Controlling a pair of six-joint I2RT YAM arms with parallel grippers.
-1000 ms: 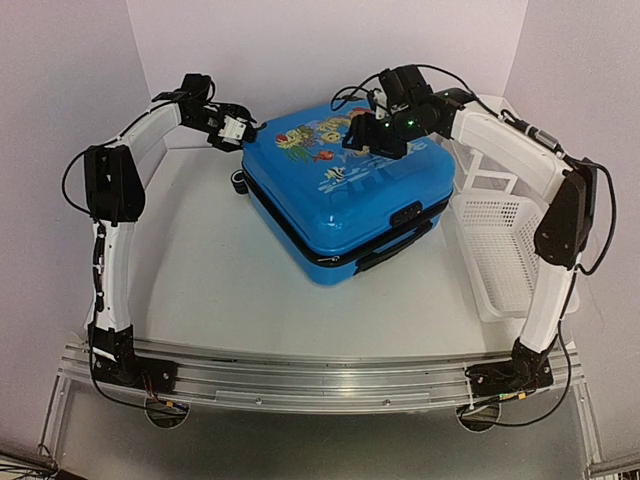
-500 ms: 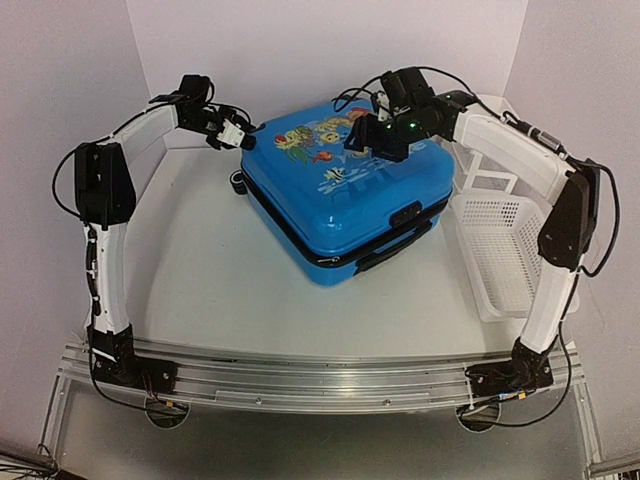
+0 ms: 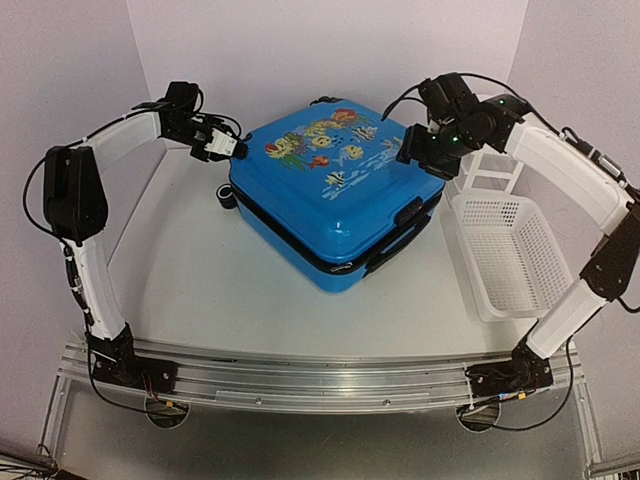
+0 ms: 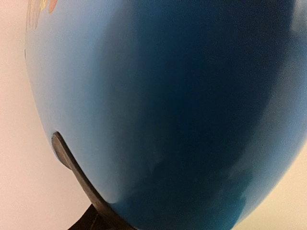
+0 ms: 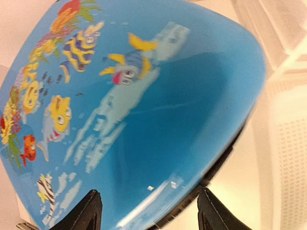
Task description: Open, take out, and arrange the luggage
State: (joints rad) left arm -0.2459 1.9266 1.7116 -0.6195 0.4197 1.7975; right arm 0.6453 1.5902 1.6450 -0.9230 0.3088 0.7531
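**Luggage turned a little on the bench, lid not opened**

The luggage lies flat near the middle of the bench, fish print up. It now sits slightly further left and turned compared with a second ago, and the black zip band is closed all round. The right claw has come off the middle of the lid to the far right corner, beside the white basket. Its fingers are spread apart and grasp nothing. The left claw is at the far left corner, with one finger against the blue shell. I cannot tell whether it is clenched or released. This looks like squaring the case up, so the opening step is still ahead.
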